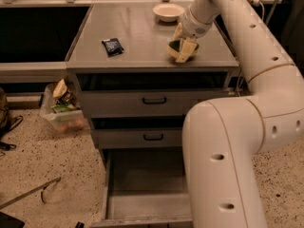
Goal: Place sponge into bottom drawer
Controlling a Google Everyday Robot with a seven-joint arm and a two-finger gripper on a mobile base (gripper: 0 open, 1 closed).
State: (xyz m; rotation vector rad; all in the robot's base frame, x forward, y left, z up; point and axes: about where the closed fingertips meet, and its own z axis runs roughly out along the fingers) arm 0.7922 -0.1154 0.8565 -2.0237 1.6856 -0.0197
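Note:
The sponge (175, 46), dark green on top over pale foam, sits between the fingers of my gripper (182, 49) near the front right of the grey cabinet top (137, 32). The gripper reaches down from my white arm (247, 42) and is closed around the sponge, at or just above the surface. The bottom drawer (142, 194) is pulled open below, its flat grey floor showing; my arm's lower part hides its right side.
A dark blue packet (112, 46) lies on the cabinet top at left. A pale bowl (168, 12) stands at the back. Two shallower drawers with black handles (154, 100) are above the open one. A clear bin of packets (61, 109) sits on the floor at left.

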